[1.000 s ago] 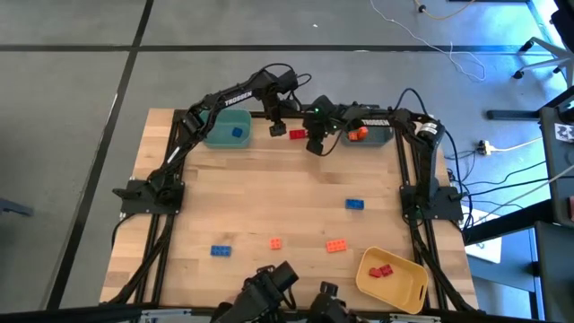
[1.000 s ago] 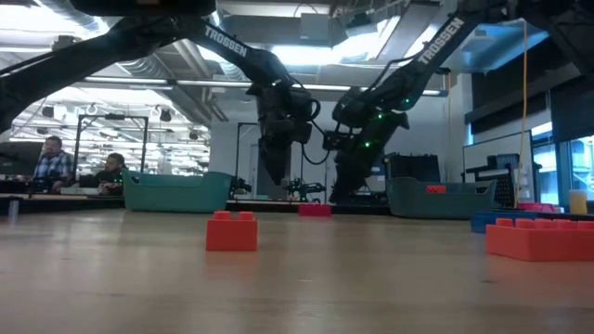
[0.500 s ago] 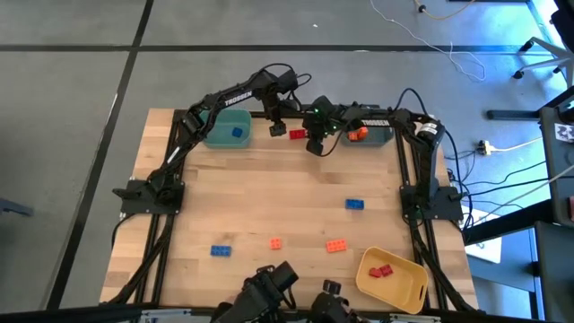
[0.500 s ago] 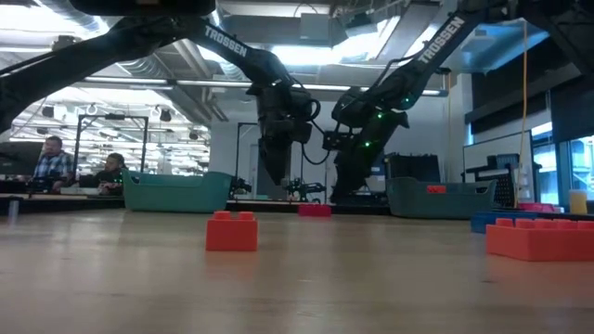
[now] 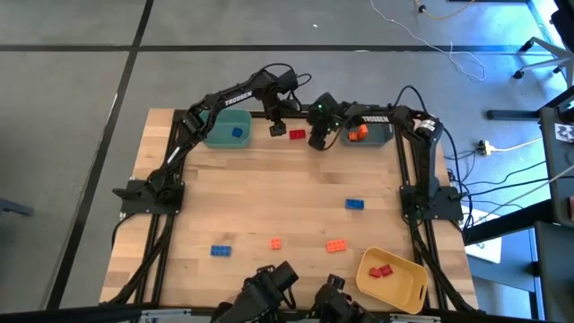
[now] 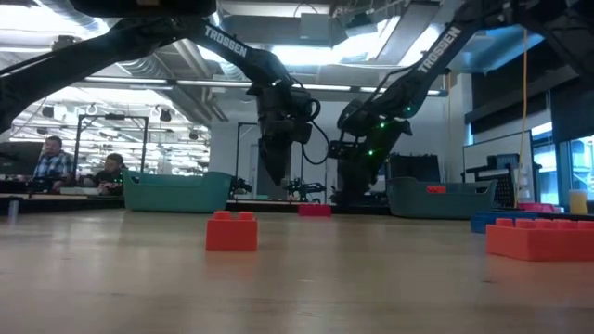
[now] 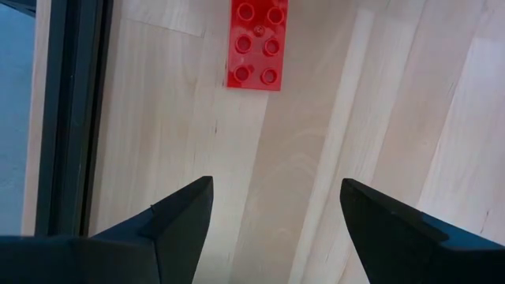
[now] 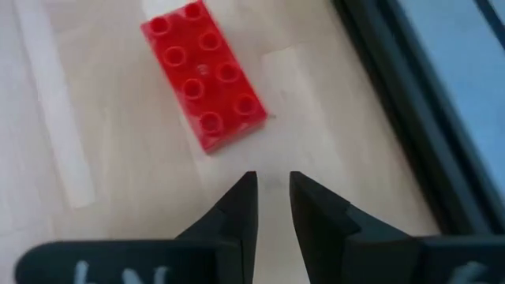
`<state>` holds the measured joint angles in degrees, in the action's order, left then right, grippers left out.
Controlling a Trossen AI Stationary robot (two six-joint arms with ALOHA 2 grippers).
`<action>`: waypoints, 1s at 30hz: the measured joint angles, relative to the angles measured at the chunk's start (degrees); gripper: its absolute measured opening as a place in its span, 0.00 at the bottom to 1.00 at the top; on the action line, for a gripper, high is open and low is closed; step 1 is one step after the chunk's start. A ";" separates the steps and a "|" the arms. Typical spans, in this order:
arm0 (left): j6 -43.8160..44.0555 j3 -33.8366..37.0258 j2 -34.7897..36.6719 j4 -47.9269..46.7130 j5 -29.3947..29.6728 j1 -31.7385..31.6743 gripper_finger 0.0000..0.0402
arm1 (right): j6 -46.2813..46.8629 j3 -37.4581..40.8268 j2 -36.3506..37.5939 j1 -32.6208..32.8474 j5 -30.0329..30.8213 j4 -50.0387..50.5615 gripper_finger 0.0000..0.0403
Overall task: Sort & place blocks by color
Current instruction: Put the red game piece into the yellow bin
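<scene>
Hovering beside the red block [image 7: 256,43] at the far edge of the wooden table [image 5: 269,193], my left pincer [image 7: 272,205] is spread wide and holds nothing. My right pincer [image 8: 272,197] moves just beside the same block, nearly pinched together, also holding nothing. Other blocks lie apart, so each is easy to grab. Beyond the table is a big bright room.
</scene>
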<state>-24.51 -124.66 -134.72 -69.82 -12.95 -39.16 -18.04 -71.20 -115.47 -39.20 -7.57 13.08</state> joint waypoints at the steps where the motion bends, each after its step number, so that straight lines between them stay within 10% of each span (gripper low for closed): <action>1: 0.00 0.00 0.00 0.00 0.00 0.00 0.67 | 0.00 0.00 -0.20 0.01 -0.03 0.00 0.19; 30: 0.17 -0.02 0.00 0.17 0.02 -0.58 0.67 | -0.37 -16.61 -9.22 1.79 -7.80 5.78 0.19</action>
<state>-24.34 -124.68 -134.72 -69.65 -12.93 -39.74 -18.41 -87.81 -124.68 -37.41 -15.38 18.85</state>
